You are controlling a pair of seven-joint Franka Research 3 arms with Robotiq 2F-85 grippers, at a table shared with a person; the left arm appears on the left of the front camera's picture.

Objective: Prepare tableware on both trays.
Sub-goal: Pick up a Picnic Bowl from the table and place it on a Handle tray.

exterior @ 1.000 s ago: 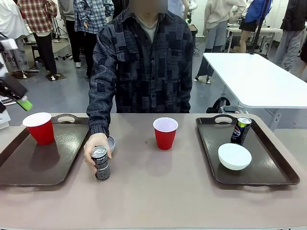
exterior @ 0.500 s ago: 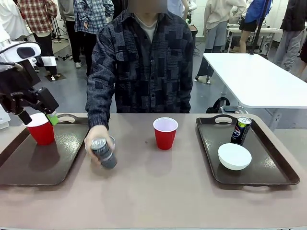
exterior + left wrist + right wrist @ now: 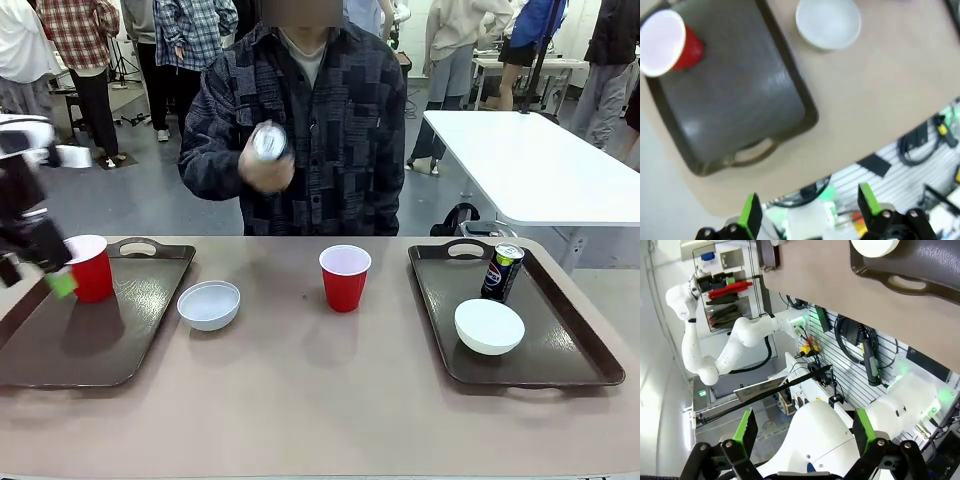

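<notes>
A red cup (image 3: 90,268) stands at the far corner of the left tray (image 3: 120,340). My left gripper (image 3: 55,280) hangs blurred just left of that cup; in the left wrist view it (image 3: 809,210) is open, above the tray (image 3: 735,95), the cup (image 3: 665,45) and a white bowl (image 3: 828,22). That bowl (image 3: 209,304) sits on the table right of the left tray. A second red cup (image 3: 344,277) stands mid-table. The right tray (image 3: 560,350) carries a dark can (image 3: 501,271) and a white bowl (image 3: 489,326). The person's hand holds the other can (image 3: 268,142) at chest height. My right gripper (image 3: 805,429) is open.
In the right wrist view the right tray's handle end (image 3: 920,265) and its bowl (image 3: 874,246) show at the top, past the table edge; below are the robot base and cables. A white table (image 3: 530,160) stands behind on the right. Several people stand in the background.
The person lifted the can off the table up to chest height, uncovering the white bowl. My left gripper swung down and left, to beside the red cup.
</notes>
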